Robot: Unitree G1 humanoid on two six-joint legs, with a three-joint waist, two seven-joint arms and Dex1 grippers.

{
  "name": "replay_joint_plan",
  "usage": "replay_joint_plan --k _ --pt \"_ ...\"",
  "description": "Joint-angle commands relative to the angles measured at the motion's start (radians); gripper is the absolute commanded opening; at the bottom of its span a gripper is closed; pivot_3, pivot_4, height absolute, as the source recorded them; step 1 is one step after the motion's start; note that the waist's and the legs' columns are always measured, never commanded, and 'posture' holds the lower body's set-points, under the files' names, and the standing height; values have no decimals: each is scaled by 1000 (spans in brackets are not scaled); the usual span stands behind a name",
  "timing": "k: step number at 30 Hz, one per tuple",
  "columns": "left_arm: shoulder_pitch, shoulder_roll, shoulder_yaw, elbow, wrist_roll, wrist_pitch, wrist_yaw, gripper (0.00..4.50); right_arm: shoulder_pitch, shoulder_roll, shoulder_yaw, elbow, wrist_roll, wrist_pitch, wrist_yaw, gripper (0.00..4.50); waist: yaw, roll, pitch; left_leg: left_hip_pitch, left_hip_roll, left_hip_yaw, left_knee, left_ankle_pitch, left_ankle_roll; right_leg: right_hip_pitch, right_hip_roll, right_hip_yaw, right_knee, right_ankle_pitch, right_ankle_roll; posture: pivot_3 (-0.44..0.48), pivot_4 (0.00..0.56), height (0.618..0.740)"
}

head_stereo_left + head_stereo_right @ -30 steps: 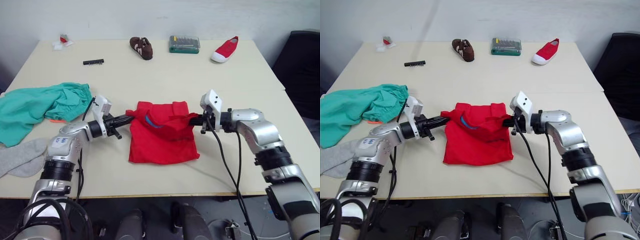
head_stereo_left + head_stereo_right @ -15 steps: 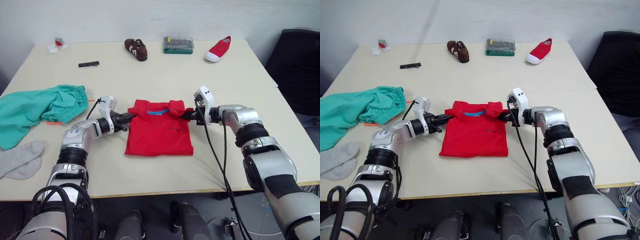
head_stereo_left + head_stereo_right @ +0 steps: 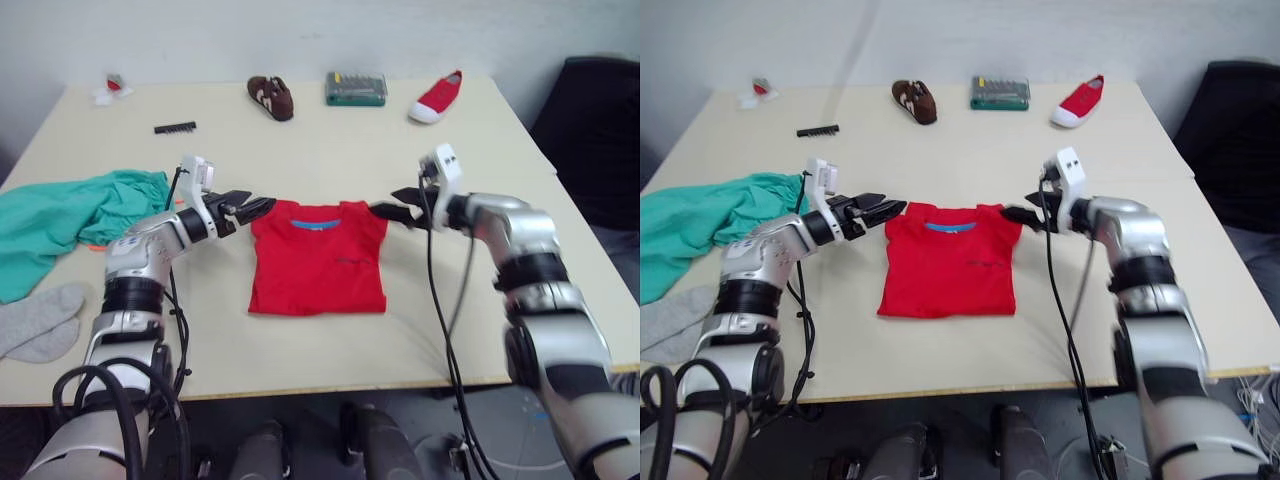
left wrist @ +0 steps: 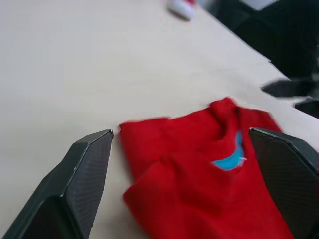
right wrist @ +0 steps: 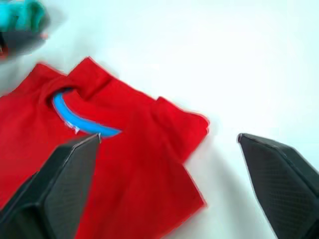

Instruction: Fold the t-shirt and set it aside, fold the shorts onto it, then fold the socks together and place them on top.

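T-shirt [image 3: 318, 258] flat between left gripper [image 3: 252, 206], right gripper [image 3: 393, 203].

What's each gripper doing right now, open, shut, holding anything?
Left gripper: open, empty, beside the t-shirt.
Right gripper: open, empty, at the t-shirt's other side.

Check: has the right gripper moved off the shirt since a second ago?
Yes. The right gripper has let go and backed off rightward, open beside the t-shirt, which lies folded.

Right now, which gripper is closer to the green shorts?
Left. The left gripper hovers open between the shorts and the red t-shirt, while the right gripper, also open, is beyond the t-shirt's far side.
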Motion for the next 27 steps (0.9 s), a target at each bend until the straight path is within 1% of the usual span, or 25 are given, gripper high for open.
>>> replay_joint_plan --k 1,4,7,10,11,14,16,17,18,19,21,22,26,27 --pt "130 97 -82 -299 14 -93 -179 4500 193 -94 39 -403 24 -69 105 4462 -1 0 0 1 0 0 0 -2 0 0 0 0 0 -2 0 0 150 740" --pt "288 186 -144 -452 74 -232 -277 4500 364 -163 58 -591 -2 -166 136 4462 -4 0 0 3 0 9 1 -4 1 1 0 -1 -2 -2 1 0 150 740" --pt "391 214 -162 -529 104 -323 -298 4500 456 -187 95 -662 -72 -283 116 4462 -3 0 0 8 1 10 1 -4 1 4 0 1 -3 -2 1 0 150 740" --pt "430 213 -180 -529 162 -424 -285 4500 486 -183 147 -639 -165 -408 84 4462 1 -1 1 9 1 9 3 -7 2 4 0 0 -5 0 -2 0 150 740" --pt "435 211 -192 -509 203 -476 -269 4500 488 -174 170 -617 -201 -450 67 4462 3 -1 1 8 2 9 3 -5 4 5 0 0 -6 1 -3 0 150 740" --pt "441 192 -210 -463 259 -539 -233 4500 460 -134 222 -544 -288 -535 4 4462 7 -1 1 8 3 10 3 -1 4 6 1 0 -8 5 -6 0 150 740" --pt "452 189 -232 -451 287 -582 -233 4500 434 -104 240 -491 -333 -572 -42 4462 7 -1 1 8 3 10 2 1 6 5 1 0 -8 5 -6 0 150 740" --pt "459 192 -249 -439 314 -619 -234 4500 422 -91 247 -467 -356 -590 -65 4292 5 -1 1 7 3 10 2 3 9 5 1 0 -8 5 -6 0 150 740" --pt "461 194 -263 -424 340 -650 -230 4500 413 -83 252 -447 -373 -606 -82 4090 3 -1 1 7 3 10 2 3 9 4 1 0 -7 5 -6 0 150 740" --pt "456 189 -276 -398 364 -679 -218 4315 404 -78 258 -425 -390 -627 -95 3907 2 -1 1 8 3 10 2 2 8 4 1 0 -4 5 -6 0 150 740" --pt "431 171 -290 -331 387 -714 -196 3902 398 -87 274 -391 -430 -679 -111 3269 3 -1 0 8 3 10 2 2 6 3 1 -1 -4 5 -7 0 150 740" --pt "420 164 -295 -304 395 -729 -190 3705 397 -90 278 -380 -441 -695 -117 3040 3 -1 0 8 3 10 2 2 6 3 1 -1 -4 4 -8 0 150 740" --pt "382 143 -312 -214 419 -776 -178 2510 391 -90 272 -360 -442 -731 -119 1692 15 -1 0 8 3 10 4 0 10 5 0 -2 -3 5 -7 0 150 740" --pt "376 141 -315 -203 417 -780 -180 2163 389 -90 269 -359 -437 -737 -115 1298 18 -1 0 8 3 10 5 0 10 5 0 -2 -3 6 -7 0 150 740"
